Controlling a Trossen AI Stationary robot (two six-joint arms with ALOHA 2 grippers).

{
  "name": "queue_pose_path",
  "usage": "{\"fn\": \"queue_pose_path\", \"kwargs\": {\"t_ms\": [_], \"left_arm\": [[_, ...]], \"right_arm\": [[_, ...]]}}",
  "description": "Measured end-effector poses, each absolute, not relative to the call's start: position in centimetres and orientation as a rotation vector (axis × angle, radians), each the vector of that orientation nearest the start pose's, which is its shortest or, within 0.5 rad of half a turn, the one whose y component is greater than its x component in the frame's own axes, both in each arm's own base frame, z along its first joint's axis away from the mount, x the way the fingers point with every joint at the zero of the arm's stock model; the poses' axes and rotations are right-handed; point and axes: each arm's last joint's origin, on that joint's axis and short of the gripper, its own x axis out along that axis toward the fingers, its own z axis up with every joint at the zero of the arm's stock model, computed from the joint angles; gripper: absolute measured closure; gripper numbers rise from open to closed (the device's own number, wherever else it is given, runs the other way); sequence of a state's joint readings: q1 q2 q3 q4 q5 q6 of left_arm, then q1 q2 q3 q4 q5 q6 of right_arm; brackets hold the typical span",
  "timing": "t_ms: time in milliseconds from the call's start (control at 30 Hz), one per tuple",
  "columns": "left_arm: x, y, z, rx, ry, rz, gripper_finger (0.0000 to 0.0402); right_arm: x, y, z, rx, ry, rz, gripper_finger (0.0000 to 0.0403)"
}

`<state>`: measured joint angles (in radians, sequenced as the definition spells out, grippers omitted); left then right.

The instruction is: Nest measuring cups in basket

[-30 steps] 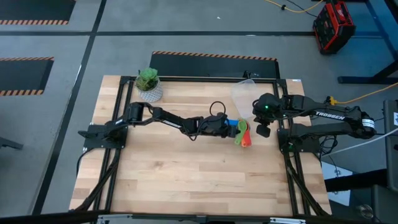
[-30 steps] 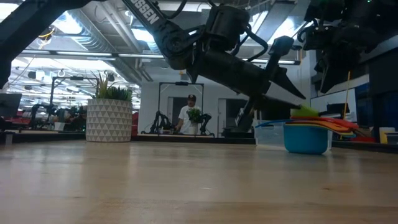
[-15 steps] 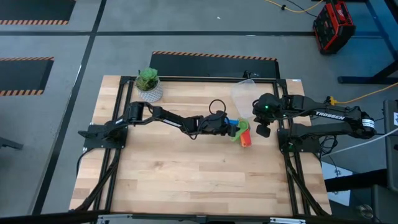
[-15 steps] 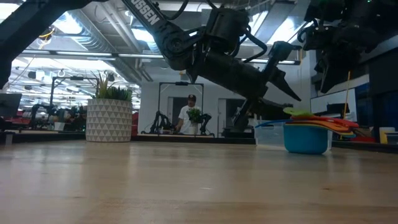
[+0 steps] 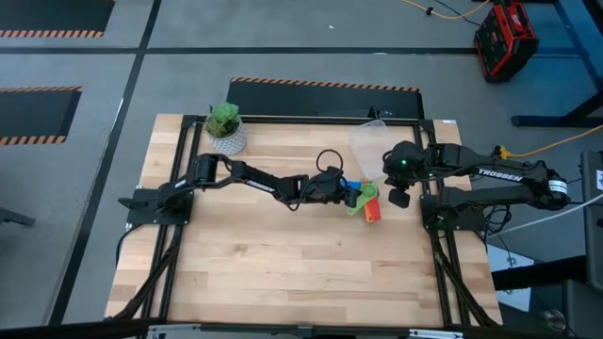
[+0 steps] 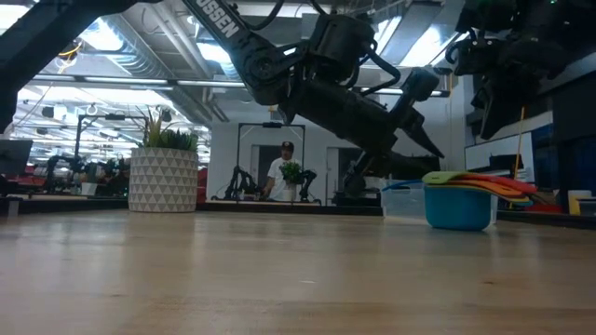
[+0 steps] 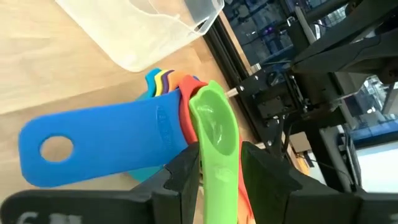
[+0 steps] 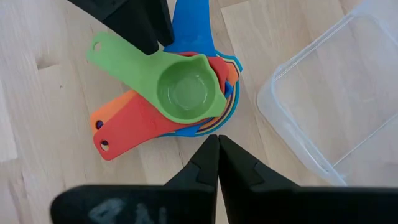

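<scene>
While nested, cups (image 8: 186, 93) (outside basket (image 8: 329, 93)).

Obstacles for you: nested measuring cups (image 5: 367, 200) wedged between left gripper (image 5: 352, 195) and right gripper (image 5: 399, 198); basket (image 5: 369, 142) just behind. The near tabletop (image 5: 283, 273) is open.

The basket (image 8: 323, 106) is cut off by the right wrist view's edge; lower measuring cups (image 8: 205, 115) hide beneath the green one.
</scene>
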<state>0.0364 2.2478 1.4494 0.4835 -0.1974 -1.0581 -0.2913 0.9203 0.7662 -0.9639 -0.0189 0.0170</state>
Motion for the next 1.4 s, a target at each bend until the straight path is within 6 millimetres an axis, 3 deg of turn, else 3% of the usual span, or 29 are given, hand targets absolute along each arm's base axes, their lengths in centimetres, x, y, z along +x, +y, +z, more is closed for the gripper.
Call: {"fn": "queue_pose_path", "kwargs": {"t_ms": [133, 300, 533, 700, 933, 1400], "left_arm": [[49.0, 2.5, 14.9, -0.954, 0.161, 0.378, 0.0291], [48.7, 2.8, 17.3, -0.849, 0.116, 0.374, 0.0291], [47.6, 5.5, 19.7, -0.670, 0.140, 0.425, 0.0291], [47.0, 8.4, 18.7, -0.563, 0.235, 0.499, 0.0291], [45.6, 10.9, 17.1, -0.540, 0.411, 0.598, 0.0291], [46.0, 9.4, 16.3, -0.527, 0.457, 0.575, 0.0291]], "right_arm": [[14.6, -4.3, 24.8, 0.191, 1.117, -0.253, 0.0391], [14.6, -4.3, 24.8, 0.197, 1.123, -0.254, 0.0391], [14.5, -3.9, 24.7, 0.253, 1.140, -0.266, 0.0391], [14.5, -3.0, 23.9, 0.279, 1.169, -0.253, 0.0391], [13.6, -1.7, 20.2, 0.352, 1.283, -0.278, 0.0391], [14.3, -1.3, 19.7, 0.456, 1.207, -0.337, 0.0391]]}}
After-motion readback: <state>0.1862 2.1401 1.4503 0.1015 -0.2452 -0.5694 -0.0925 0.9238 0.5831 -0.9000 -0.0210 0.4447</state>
